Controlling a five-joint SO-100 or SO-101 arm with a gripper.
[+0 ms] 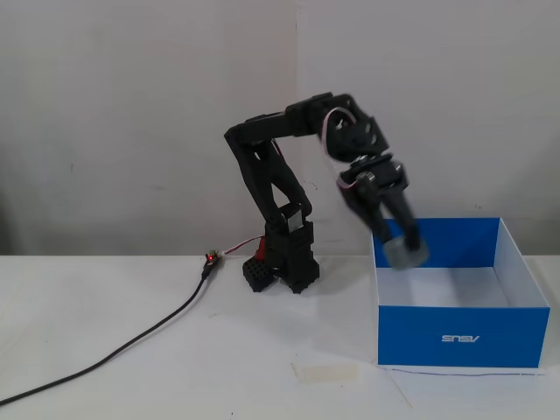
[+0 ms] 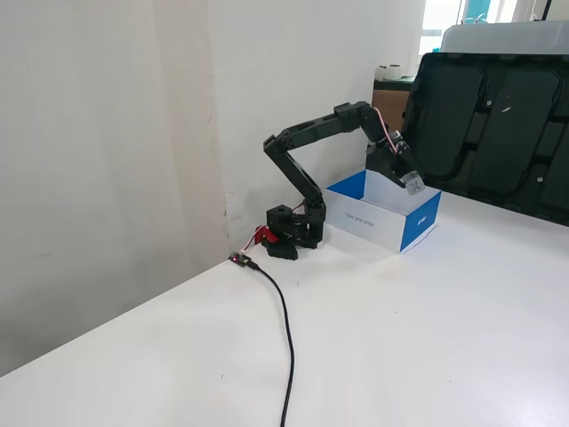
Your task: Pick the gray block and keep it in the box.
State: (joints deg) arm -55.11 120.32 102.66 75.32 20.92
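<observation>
The blue box [image 1: 459, 334], white inside with a small white logo on its front, stands on the white table at the right; it also shows in a fixed view [image 2: 420, 224] beside the arm's base. My gripper [image 1: 404, 249] points down over the box's left part and is shut on the gray block [image 1: 408, 255], held at about rim height. In a fixed view the gray block [image 2: 414, 181] shows between the fingers, above the box's white inside.
The arm's black base [image 1: 284, 258] stands left of the box by the wall. A black cable [image 1: 131, 341] runs from it across the table to the left front. A strip of tape [image 1: 325, 372] lies before the box. Large black trays [image 2: 498, 133] lean behind the box.
</observation>
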